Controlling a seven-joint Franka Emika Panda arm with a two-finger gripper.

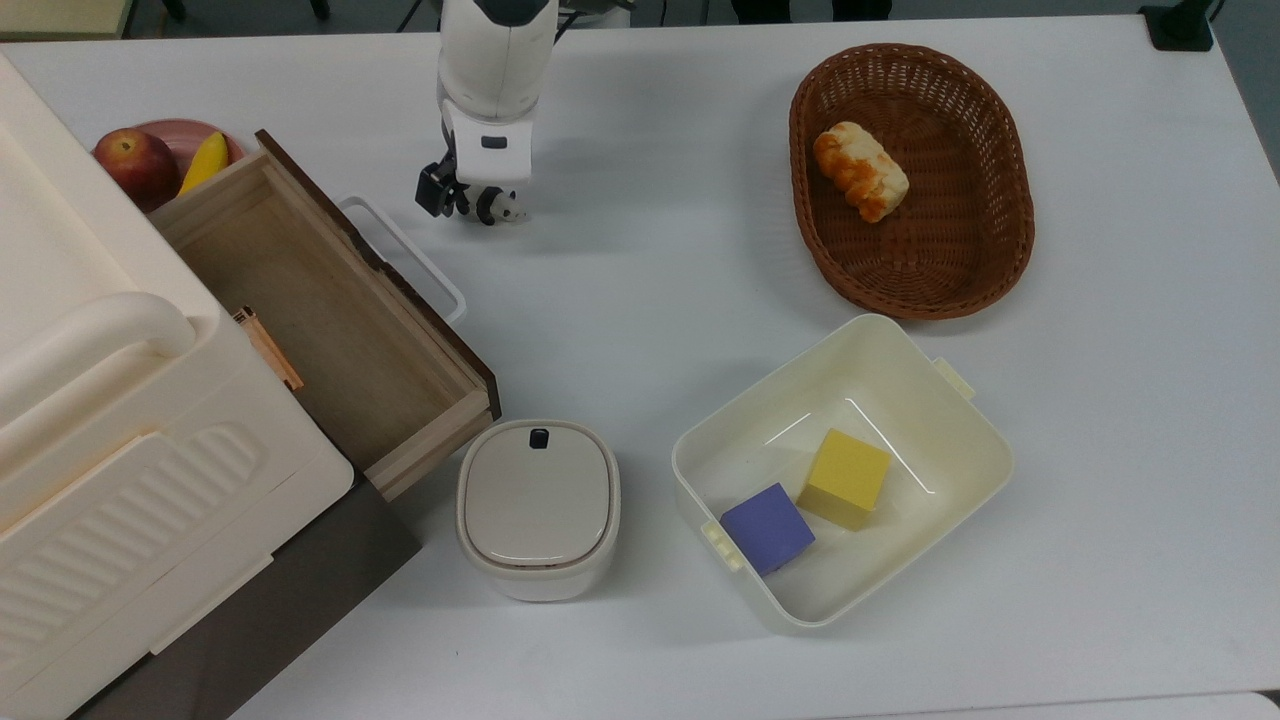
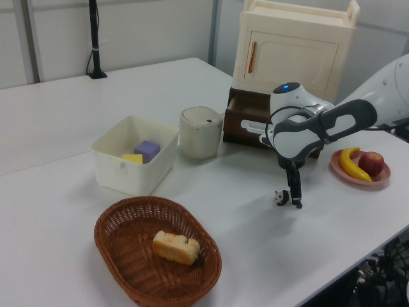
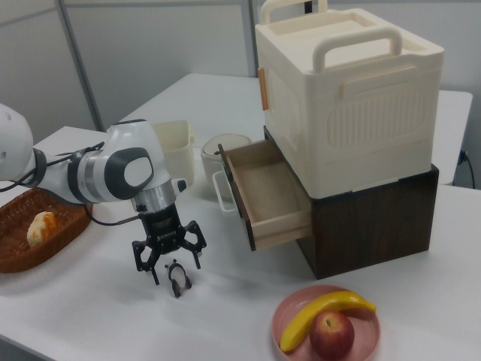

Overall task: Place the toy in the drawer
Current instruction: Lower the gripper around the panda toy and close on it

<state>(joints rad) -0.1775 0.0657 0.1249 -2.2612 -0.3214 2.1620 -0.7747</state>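
1. The toy, a single small panda figurine, stands on its four legs on the desk, toward the far edge in the top view and just off the drawer's white handle.
2. It looks light, hard and smooth, so it would probably tip or skid if nudged from one side; the sensible hold is across the body, between the legs and the head, with one finger on each flank.
3. The gripper is down at the toy with its fingers spread wide, one on each side of the figurine; nothing is clamped, and the toy appears to rest on the desk on its own.
4. The drawer is pulled out of the cabinet at the top view's left edge of the desk, and its wooden floor is bare and ready to receive the toy.
5. One lidded round container sits just beside the drawer's near corner.
6. One cream tub holds two cubes, one purple and one yellow.
7. One wicker basket near the far right corner in the top view holds one bread roll.
8. One pink plate behind the drawer carries one apple and one banana.
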